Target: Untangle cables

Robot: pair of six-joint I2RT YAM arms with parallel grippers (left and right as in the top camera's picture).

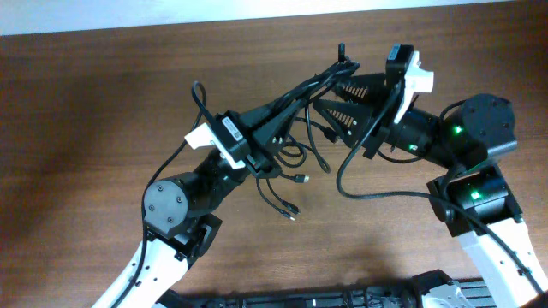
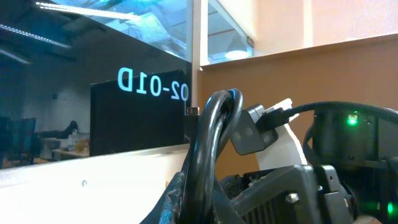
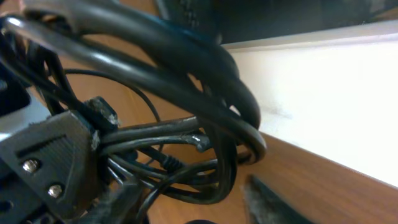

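Where your left arm reaches up from the near-left corner, the left gripper (image 1: 287, 109) is clenched on the cables (image 1: 310, 85) over the wooden table (image 1: 103, 85). Loose loops and plug ends spread just below that grip. The right gripper (image 1: 327, 96) faces it, jaws apart around those strands. Blurred black cord crowds the right wrist view, so single strands are hard to separate.

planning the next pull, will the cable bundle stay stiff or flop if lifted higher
Likely floppy: the cables curl in loops and loose plug ends trail off. Probably light, since the strands look thin. May snag, as loops cross.
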